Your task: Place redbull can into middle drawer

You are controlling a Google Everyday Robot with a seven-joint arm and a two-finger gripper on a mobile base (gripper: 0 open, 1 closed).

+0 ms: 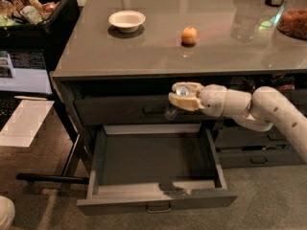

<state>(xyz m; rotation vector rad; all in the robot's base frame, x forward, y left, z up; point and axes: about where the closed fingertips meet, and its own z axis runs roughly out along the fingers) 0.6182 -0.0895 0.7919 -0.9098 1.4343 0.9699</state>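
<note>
My gripper (185, 97) hangs in front of the cabinet, below the counter edge and above the back of the open middle drawer (98, 162). It is shut on the redbull can (181, 91). The can's silver top shows between the fingers, and its dim body hangs below them in front of the closed top drawer (120, 110). The middle drawer is pulled fully out. Its deep grey interior holds nothing, and a small silvery loop handle (158, 208) sits at front centre. The can is above the drawer, not in it.
On the grey counter (144, 51) stand a white bowl (126, 20) and a small orange fruit (189, 34). A jar of snacks (293, 23) is at far right. A black bin of snacks (29, 8) is at left, and narrower drawers (254, 155) are at right.
</note>
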